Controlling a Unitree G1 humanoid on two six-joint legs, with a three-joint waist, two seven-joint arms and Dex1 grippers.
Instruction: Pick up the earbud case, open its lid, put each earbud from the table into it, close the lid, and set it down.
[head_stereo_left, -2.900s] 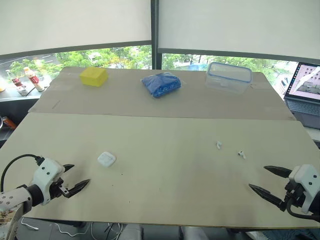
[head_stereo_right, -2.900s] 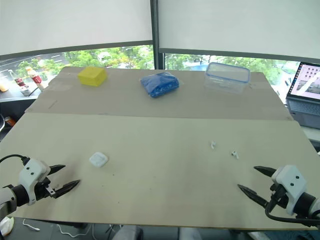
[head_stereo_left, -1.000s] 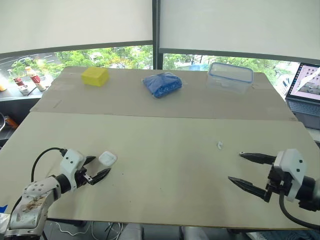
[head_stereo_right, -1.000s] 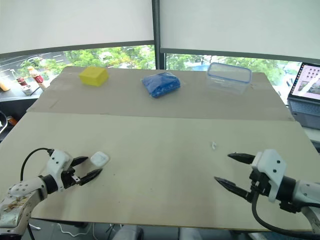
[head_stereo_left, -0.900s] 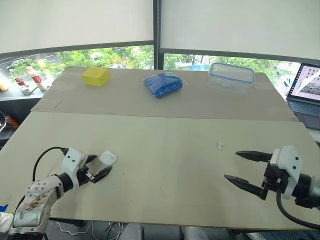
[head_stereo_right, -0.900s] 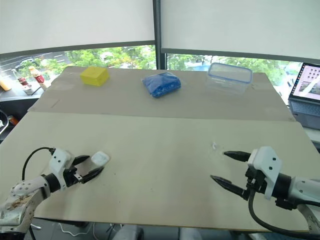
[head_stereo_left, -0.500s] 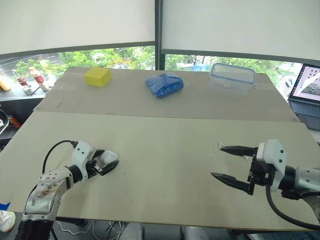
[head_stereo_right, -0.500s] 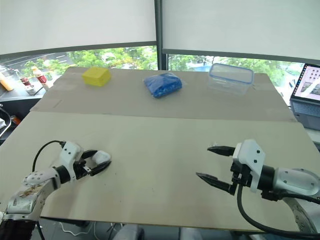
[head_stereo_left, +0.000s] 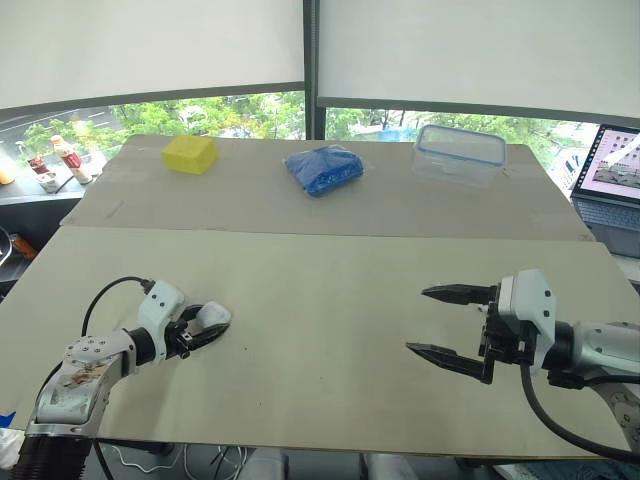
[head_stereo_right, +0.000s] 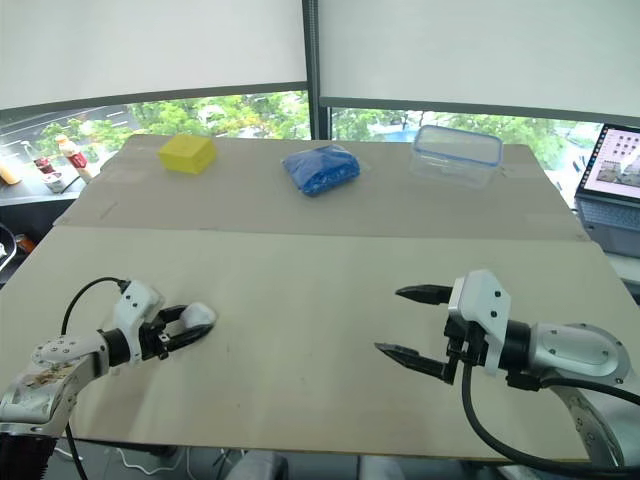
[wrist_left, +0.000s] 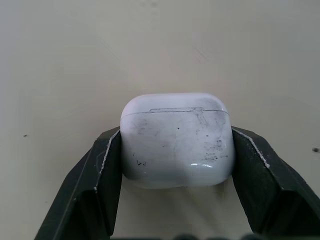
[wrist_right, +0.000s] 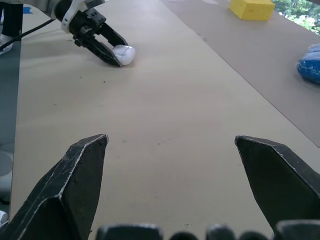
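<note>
one left claw (head_stereo_left: 208, 325) low, tight around earbud case (wrist_left: 177, 140); right claw (head_stereo_left: 418, 320) raised, wide

Bright, diffuse daylight comes through the windows (head_stereo_left: 230, 112) beyond the table (head_stereo_left: 330, 290), under pale drawn blinds (head_stereo_left: 150, 45). Shadows lie soft and faint. A small glare spot shines on the earbud case (wrist_left: 176, 140).
</note>
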